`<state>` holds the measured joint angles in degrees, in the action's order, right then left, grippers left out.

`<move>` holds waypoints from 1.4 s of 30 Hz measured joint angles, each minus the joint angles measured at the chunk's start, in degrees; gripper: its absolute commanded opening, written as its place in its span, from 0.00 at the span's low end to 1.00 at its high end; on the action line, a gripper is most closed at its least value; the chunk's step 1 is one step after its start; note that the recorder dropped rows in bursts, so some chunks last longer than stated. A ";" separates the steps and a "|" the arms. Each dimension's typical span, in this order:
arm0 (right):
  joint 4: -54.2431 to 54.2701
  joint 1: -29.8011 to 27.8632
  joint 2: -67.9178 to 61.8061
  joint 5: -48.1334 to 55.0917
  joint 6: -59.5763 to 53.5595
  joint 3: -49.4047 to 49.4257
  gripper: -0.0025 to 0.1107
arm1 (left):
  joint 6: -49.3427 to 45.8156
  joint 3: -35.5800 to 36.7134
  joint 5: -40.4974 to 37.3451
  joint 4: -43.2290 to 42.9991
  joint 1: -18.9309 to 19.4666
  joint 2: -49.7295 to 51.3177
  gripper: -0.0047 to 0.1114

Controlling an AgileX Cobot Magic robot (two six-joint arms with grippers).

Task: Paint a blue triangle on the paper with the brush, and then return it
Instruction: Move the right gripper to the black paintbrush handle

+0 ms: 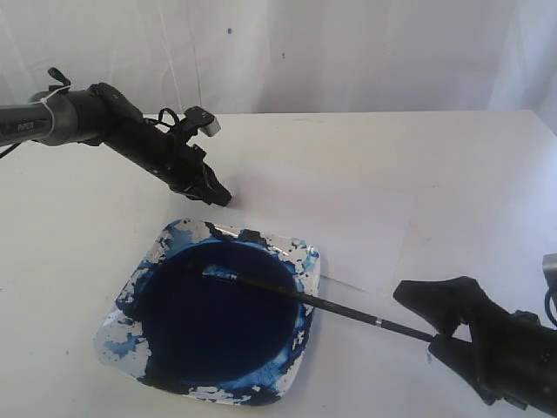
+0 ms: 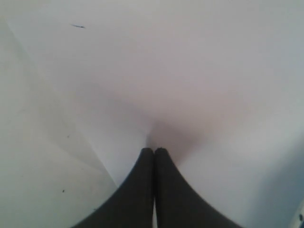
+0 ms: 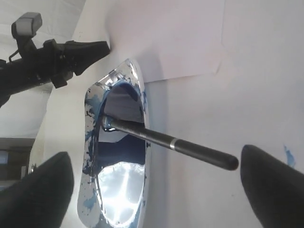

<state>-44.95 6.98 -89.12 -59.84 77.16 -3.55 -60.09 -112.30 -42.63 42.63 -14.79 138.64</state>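
Observation:
The brush [image 1: 331, 305] lies with its blue-stained tip in the paint dish [image 1: 117, 335] and its black handle slanting out over the rim. My right gripper [image 1: 415, 320] is open, its fingers on either side of the handle's end without touching it. In the right wrist view the brush [image 3: 190, 148] ends close to one finger of the right gripper [image 3: 159, 190]. The white paper [image 1: 331, 209] lies flat behind the dish. My left gripper [image 1: 222, 198] is shut and empty, its tips [image 2: 154, 151] down near a corner of the paper [image 2: 190, 71]. No blue triangle shows on the sheet.
The dish holds a dark blue paint pool [image 1: 218, 318], and its rim [image 3: 141, 90] is smeared blue and white. A small blue stain [image 3: 289, 156] marks the table near the right gripper. A white backdrop [image 1: 348, 52] rises behind the table.

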 measured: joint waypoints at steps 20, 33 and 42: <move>-2.89 0.00 -0.24 2.33 9.20 -0.63 0.74 | 0.00 0.00 0.00 0.09 0.00 0.00 0.04; 0.18 8.39 -0.38 7.84 10.86 -4.81 0.71 | 0.00 0.00 0.00 0.09 0.00 0.00 0.04; 6.62 10.60 -0.45 13.30 11.56 -7.05 0.64 | 0.00 0.00 0.00 0.21 0.00 0.00 0.04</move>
<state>-38.33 17.58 -89.57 -46.54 88.72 -10.60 -60.09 -112.30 -42.63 42.85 -14.79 138.64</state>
